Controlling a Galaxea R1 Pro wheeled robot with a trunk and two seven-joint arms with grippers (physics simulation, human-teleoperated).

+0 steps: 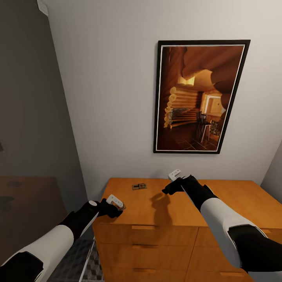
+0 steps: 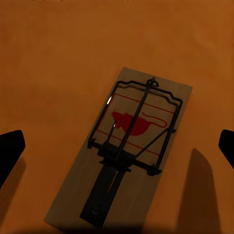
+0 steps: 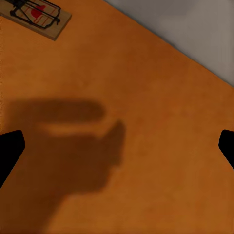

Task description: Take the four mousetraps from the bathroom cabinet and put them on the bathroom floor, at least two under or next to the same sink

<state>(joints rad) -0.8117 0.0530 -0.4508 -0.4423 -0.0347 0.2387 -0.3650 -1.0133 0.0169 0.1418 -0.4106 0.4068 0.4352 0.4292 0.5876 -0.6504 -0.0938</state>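
At the bottom of the head view, from the middle to the right, an orange-brown wooden cabinet with a flat top and slim bar handles on its drawer fronts is seen against a pale wall. One mousetrap lies flat on the cabinet top, toward 11 o'clock from the middle of the top and close to the wall. A second mousetrap is shown from the left wrist camera, lying flat on the same orange wood; a tan board, dark wire parts and a red mouse mark are visible on it. In the head view a sliver of this board can just be made out under the left gripper, at the 9 o'clock edge of the cabinet top.

The left gripper is held directly over that mousetrap with its fingers spread wide to either side; nothing is clasped between them. The right gripper is held above the cabinet top, at 3 o'clock from the mousetrap near the wall and apart from it. Its fingers are likewise spread, with only bare wood and its own shadow between them. In the right wrist view that mousetrap is seen at a corner of the picture.

A framed picture of a log interior hangs on the wall above the cabinet. At 7 o'clock from the cabinet, a patch of the bathroom floor with its cube-patterned tiles is visible.
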